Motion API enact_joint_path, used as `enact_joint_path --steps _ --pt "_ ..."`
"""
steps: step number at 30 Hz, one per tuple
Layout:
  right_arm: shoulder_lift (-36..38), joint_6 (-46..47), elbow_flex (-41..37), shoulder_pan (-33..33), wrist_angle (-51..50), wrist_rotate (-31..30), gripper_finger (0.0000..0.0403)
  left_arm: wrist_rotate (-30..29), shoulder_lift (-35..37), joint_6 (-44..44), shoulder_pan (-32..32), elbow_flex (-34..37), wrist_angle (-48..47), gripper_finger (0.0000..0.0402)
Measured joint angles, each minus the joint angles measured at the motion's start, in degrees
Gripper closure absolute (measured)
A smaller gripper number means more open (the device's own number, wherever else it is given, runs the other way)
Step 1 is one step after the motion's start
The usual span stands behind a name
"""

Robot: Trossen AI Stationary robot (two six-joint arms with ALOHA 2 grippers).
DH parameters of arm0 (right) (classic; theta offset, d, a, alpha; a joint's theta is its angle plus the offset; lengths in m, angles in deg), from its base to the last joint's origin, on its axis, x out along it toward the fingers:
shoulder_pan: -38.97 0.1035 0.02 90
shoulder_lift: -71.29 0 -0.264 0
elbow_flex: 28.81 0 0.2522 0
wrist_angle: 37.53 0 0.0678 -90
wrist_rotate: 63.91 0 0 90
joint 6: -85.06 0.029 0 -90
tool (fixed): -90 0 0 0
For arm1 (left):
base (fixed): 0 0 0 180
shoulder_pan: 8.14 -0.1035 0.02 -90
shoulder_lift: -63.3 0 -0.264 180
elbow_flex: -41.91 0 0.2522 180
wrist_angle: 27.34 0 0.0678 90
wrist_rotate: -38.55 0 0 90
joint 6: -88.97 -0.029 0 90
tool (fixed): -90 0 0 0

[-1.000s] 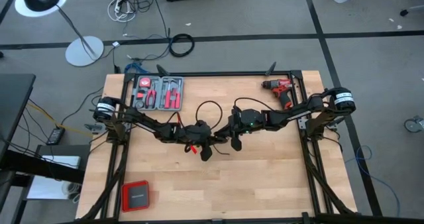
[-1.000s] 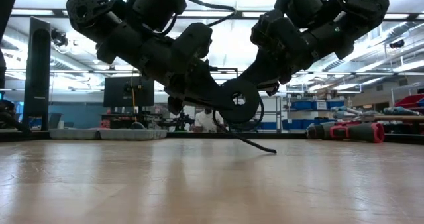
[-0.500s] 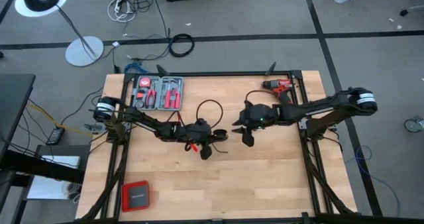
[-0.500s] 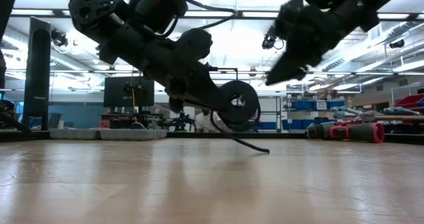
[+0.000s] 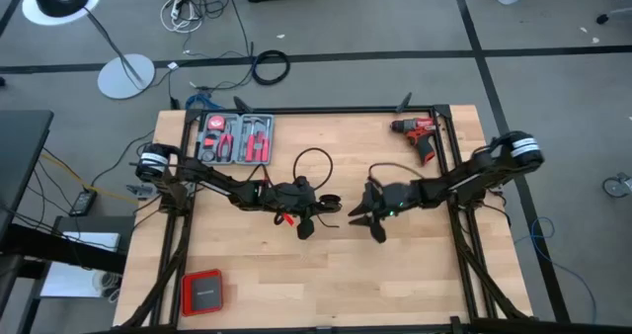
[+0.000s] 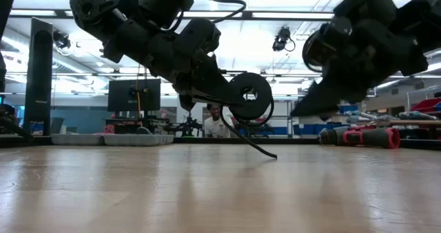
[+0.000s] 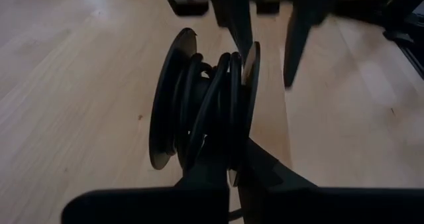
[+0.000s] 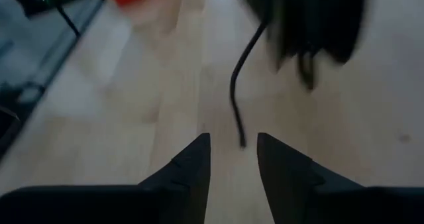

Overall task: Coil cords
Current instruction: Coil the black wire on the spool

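Cord [image 7: 211, 111] coiled in shut left pincer [image 5: 314, 213], right pincer [image 5: 361, 218] open nearby

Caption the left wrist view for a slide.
Left gripper shut on a black spool wound with the cord, above the wooden table.

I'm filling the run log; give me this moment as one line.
left gripper: shut on spool with cord | right gripper: open, beside loose cord end | coil unfinished
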Motion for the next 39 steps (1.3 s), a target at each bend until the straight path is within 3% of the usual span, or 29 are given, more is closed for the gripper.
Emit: enact_joint_path --steps 6,13,20,30,39 --pt "-8.69 0.30 4.28 1.82 0.34 -4.93 0.0289 -0.04 0.02 -0.26 0.00 -0.51 0.96 0.0394" --pt "-12.51 1.89 4.56 1.72 7.44 -6.78 0.0291 -1.21 0.04 -1.86 0.02 -1.79 0.85 0.0395" --pt "-16.33 1.97 5.41 5.35 10.77 -13.97 0.0297 -1.86 0.04 -1.98 0.04 -1.88 -0.98 0.0394" --pt "-21.25 -1.70 11.74 6.52 5.81 -19.62 0.0300 -3.67 0.04 -2.27 0.04 -1.93 -2.69 0.0394" --pt "-24.25 -2.20 16.39 6.56 -0.93 -20.83 0.0309 -4.47 0.02 -3.42 0.17 -1.89 -1.74 0.0393"
